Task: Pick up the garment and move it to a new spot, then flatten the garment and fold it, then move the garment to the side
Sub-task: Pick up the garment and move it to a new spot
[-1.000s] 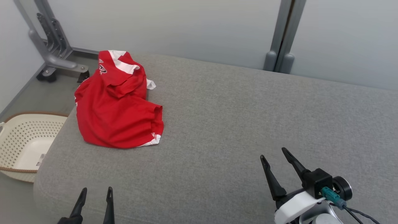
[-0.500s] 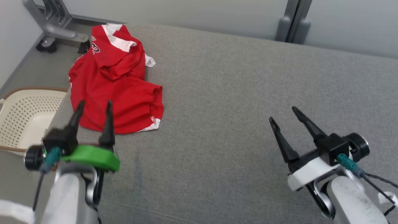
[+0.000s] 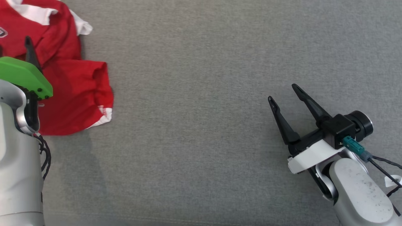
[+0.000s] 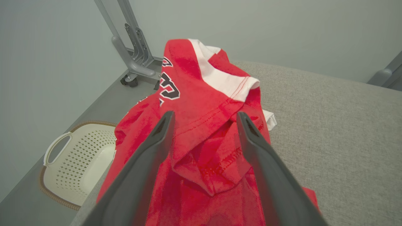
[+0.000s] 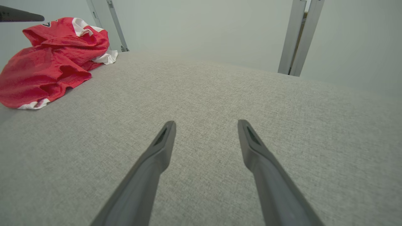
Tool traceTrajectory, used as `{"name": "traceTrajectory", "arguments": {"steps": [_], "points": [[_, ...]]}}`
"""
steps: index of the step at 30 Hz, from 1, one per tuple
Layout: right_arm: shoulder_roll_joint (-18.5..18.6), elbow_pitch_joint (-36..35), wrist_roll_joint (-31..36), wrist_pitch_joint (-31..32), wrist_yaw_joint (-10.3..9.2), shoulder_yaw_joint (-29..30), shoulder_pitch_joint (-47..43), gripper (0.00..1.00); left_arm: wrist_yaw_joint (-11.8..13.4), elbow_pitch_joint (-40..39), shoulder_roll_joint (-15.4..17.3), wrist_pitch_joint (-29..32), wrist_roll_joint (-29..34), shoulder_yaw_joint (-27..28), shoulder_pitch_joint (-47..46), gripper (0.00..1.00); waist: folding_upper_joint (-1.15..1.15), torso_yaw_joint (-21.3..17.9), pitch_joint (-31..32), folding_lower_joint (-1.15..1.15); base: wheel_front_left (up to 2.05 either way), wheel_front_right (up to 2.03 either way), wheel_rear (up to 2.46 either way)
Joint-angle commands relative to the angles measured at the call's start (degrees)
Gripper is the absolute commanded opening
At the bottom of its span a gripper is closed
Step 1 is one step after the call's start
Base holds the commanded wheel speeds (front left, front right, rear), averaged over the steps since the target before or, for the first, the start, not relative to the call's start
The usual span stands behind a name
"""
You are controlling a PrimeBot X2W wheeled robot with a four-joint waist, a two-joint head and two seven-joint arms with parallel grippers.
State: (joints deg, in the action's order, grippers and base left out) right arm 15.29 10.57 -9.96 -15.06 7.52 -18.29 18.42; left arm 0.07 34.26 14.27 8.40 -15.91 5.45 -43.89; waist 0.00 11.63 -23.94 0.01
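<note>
A crumpled red garment (image 3: 72,94) with white trim lies at the far left of the grey padded surface (image 3: 201,125). My left gripper (image 3: 14,47) stands open above the garment's near part, its fingers (image 4: 160,138) straddling a raised fold of the garment (image 4: 204,103) without closing on it. Whether the fingers touch the cloth I cannot tell. My right gripper (image 3: 284,92) hovers open over bare grey surface at the right, far from the garment (image 5: 47,62), with nothing between its fingers (image 5: 163,141).
A cream perforated basket (image 4: 78,160) sits on the floor left of the surface, below the garment's edge. A grey metal stand (image 4: 132,53) on wheels is behind the garment. Grey wall posts (image 5: 296,34) rise at the far side.
The head camera has tilted down and closer, so the whole picture has shifted. My left arm has come up from the near edge and reached over the garment. The right gripper stays open.
</note>
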Motion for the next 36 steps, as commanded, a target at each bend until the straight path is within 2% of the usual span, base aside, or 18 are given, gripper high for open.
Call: {"name": "traceTrajectory", "arguments": {"steps": [1, 2, 3, 4, 5, 6, 13, 17, 20, 26, 29, 36], "points": [[0.4, -0.3, -0.3, -0.2, -0.06, 0.3, 1.1, 1.0, 0.5, 2.0, 0.3, 0.9, -0.3, 0.4, -1.4, 1.0, 0.0, -6.5, -5.8, -0.01, 0.0, 0.0, 0.0], [0.5, -0.4, -0.4, -0.2, -0.06, 0.5, 1.1, 1.0, 0.4, 3.7, 0.7, 1.9, -0.4, 0.4, -1.7, 1.0, 0.0, -6.6, -5.7, -0.01, 0.0, 0.0, 0.0], [0.5, -0.4, -0.4, -0.2, -0.06, 0.6, 1.1, 1.0, 0.5, 5.0, 1.2, 2.5, -0.4, 0.5, -2.0, 0.95, 0.0, -6.7, -5.6, -0.01, 0.0, 0.0, 0.0], [0.5, -0.3, -0.5, -0.2, -0.06, 0.7, 0.9, 1.0, 0.9, 6.3, 2.0, 2.9, 0.2, 0.3, -2.1, 0.35, 0.0, -6.8, -5.4, -0.01, 0.0, 0.0, 0.0], [0.6, -0.2, -0.5, -0.2, -0.06, 0.7, 0.8, 1.0, 1.5, 7.2, 2.6, 2.8, 0.8, 0.2, -2.1, 0.11, 0.0, -6.8, -5.1, -0.01, 0.0, 0.0, 0.0], [0.5, 0.0, -0.5, -0.2, -0.06, 0.8, 0.5, 1.0, 2.0, 8.4, 2.9, 2.6, 0.7, 0.4, -2.0, 0.0, 0.0, -6.8, -4.8, -0.01, 0.0, 0.0, 0.0], [-0.8, 1.2, -0.8, -0.2, -0.06, 0.9, -1.6, 1.0, 0.2, 8.0, 5.3, -1.6, 0.5, 0.5, -1.0, 0.0, 0.0, -6.0, -0.6, -0.01, 0.0, 0.0, 0.0], [-2.0, 2.0, -0.8, -0.2, -0.06, 1.3, -3.6, 1.0, -1.4, 2.8, 6.9, -2.9, 1.1, -0.3, -1.1, 0.0, 0.0, -5.0, 3.8, -0.01, 0.0, 0.0, 0.0], [-3.3, 2.7, -0.8, -0.2, -0.06, 1.0, -5.3, 1.0, -3.1, -2.6, 8.2, -1.6, 1.3, -1.6, -1.3, 0.0, 0.0, -4.7, 7.7, -0.01, 0.0, 0.0, 0.0], [-6.0, 3.8, -0.5, -0.2, -0.06, 1.0, -8.2, 1.0, -5.3, -17.6, 8.8, 5.1, -0.2, -4.5, -0.8, 0.0, 0.0, -5.7, 14.8, -0.01, 0.0, 0.0, 0.0], [-7.1, 4.2, -0.2, -0.2, -0.06, 1.0, -9.4, 1.0, -6.1, -25.6, 7.9, 9.6, -2.5, -6.2, 0.6, 0.0, 0.0, -6.9, 17.4, -0.01, 0.0, 0.0, 0.0], [-8.5, 3.7, 0.2, -0.2, -0.06, 2.5, -10.8, 1.0, -7.0, -44.2, 2.8, 22.6, -18.0, -9.5, 5.5, 0.0, 0.0, -12.2, 20.2, -0.01, 0.0, 0.0, 0.0]]}}
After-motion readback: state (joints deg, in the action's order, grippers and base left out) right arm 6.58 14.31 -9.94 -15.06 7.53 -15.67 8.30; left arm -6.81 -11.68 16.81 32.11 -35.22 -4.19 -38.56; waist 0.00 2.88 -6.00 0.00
